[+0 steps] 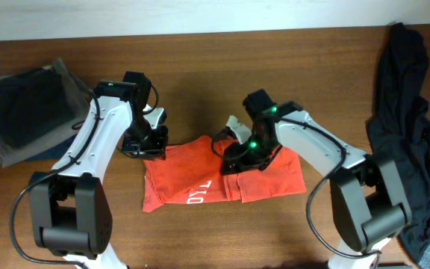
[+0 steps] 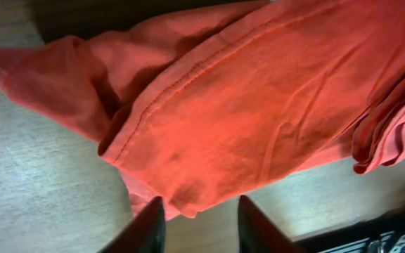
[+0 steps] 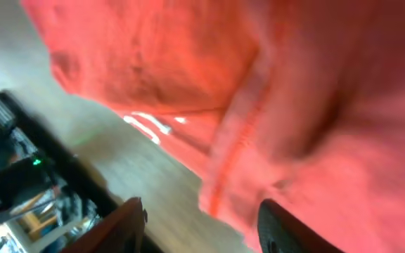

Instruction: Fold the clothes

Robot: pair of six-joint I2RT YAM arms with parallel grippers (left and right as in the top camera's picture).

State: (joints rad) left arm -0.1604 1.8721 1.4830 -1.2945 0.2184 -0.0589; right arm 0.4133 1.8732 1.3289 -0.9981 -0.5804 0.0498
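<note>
The clothes' red-orange T-shirt (image 1: pixel 200 168) lies folded into a rough rectangle at the table's middle, white lettering (image 1: pixel 198 196) showing on its front flap. My left gripper (image 1: pixel 144 143) hovers at the shirt's back left corner. In the left wrist view the left gripper (image 2: pixel 199 228) is open, a corner of the shirt (image 2: pixel 259 105) just off its fingertips. My right gripper (image 1: pixel 239 153) is over the shirt's middle. In its wrist view the right gripper (image 3: pixel 202 225) is open, straddling the edge of the shirt (image 3: pixel 315 105). A limp black garment (image 1: pixel 402 127) lies at the far right.
A stack of folded dark clothes (image 1: pixel 25 112) sits at the back left. The black garment drapes along the right edge of the wooden table (image 1: pixel 200 67). Bare wood shows behind the shirt and in front of it.
</note>
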